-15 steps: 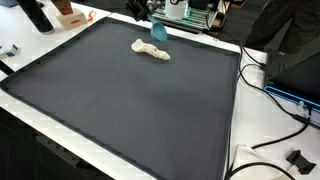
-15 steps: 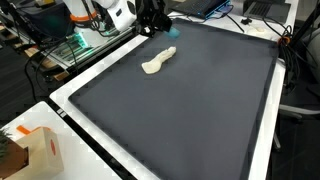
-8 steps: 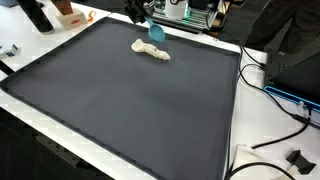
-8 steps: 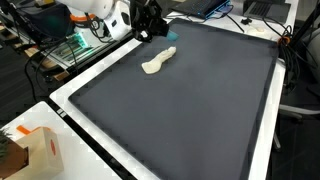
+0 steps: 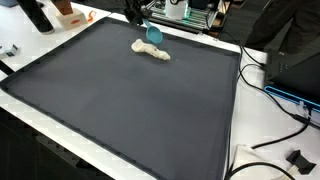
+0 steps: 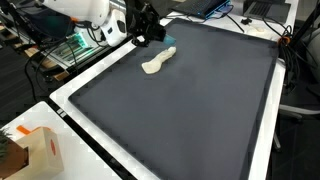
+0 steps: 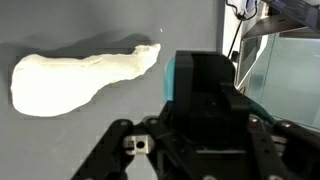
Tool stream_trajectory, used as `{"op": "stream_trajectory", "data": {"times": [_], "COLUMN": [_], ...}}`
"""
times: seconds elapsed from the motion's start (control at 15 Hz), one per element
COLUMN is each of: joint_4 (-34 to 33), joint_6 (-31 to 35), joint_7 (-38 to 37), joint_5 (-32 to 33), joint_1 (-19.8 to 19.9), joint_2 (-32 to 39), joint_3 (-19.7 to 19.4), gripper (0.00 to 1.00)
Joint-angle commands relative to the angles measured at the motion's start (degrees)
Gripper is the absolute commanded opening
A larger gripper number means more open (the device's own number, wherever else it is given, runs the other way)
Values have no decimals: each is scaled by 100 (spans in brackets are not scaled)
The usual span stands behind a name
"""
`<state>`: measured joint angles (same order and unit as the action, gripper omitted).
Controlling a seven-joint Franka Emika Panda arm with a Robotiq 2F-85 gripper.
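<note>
A white, elongated soft lump (image 5: 152, 50) (image 6: 153, 63) (image 7: 80, 75) lies on the dark mat near its far edge. A small teal object (image 5: 155, 33) (image 6: 170, 52) hangs above the mat at one end of the lump. In the wrist view only a teal sliver (image 7: 169, 78) shows beside the black fingers. My gripper (image 5: 136, 13) (image 6: 146, 32) (image 7: 203, 75) holds the teal object, by the mat's edge. Its fingers look apart with the teal object held between them.
The dark mat (image 5: 130, 100) (image 6: 190, 110) covers most of the white table. An orange and white box (image 6: 30, 150) stands on a corner. Cables (image 5: 275, 100) and a black connector (image 5: 298, 158) lie beside the mat. Equipment racks (image 5: 190, 12) stand behind the gripper.
The arm has drifted a little with the teal object, towards the white lump. The white lump has stayed put.
</note>
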<state>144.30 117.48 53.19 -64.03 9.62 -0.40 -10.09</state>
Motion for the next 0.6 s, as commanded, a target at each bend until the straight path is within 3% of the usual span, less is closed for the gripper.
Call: {"op": "stream_trajectory", "data": {"times": [0.0,0.53], "joint_4": [112,196], "joint_6": [-16,95], "joint_7": [-111,-1063], "joint_5": [87,857], "joint_1": [52,-26], "joint_2": [-177,-727], "joint_3": [-28,83], "gripper": [25,25]}}
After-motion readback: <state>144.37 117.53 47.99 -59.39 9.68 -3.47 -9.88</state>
